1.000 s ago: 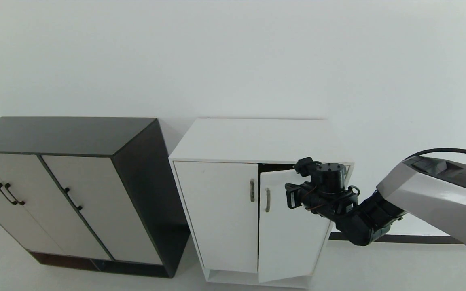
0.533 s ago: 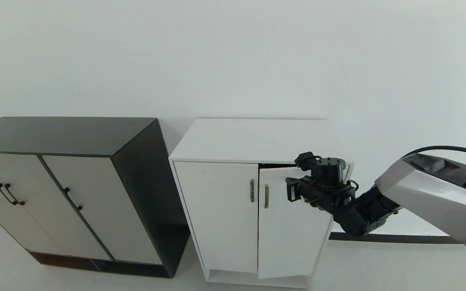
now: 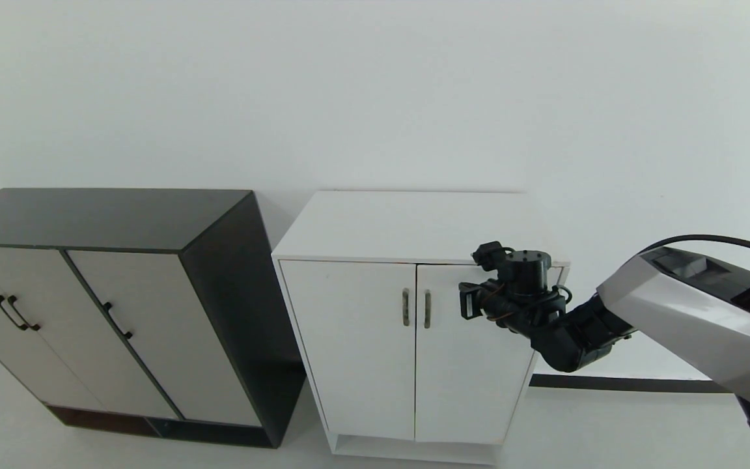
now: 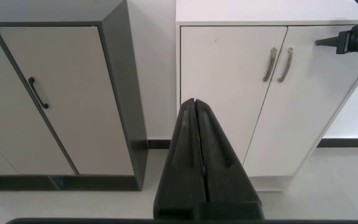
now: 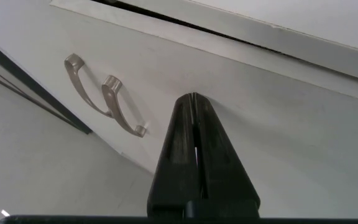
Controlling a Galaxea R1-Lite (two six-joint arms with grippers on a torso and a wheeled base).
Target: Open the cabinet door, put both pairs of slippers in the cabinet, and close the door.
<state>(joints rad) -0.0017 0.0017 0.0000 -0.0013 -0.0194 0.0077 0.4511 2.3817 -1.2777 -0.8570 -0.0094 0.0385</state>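
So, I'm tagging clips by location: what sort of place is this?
Probably a plain indoor room, maybe a test space: a white cabinet and a dark cabinet against a bare white wall.

Two cabinets (image 3: 407,225), two white doors (image 3: 349,352), two silver handles (image 3: 405,307)

White cabinet (image 3: 407,225) — silver handles (image 3: 405,307), black cabinet (image 3: 101,218) — pale grey doors (image 3: 160,326), black handles (image 3: 116,320)
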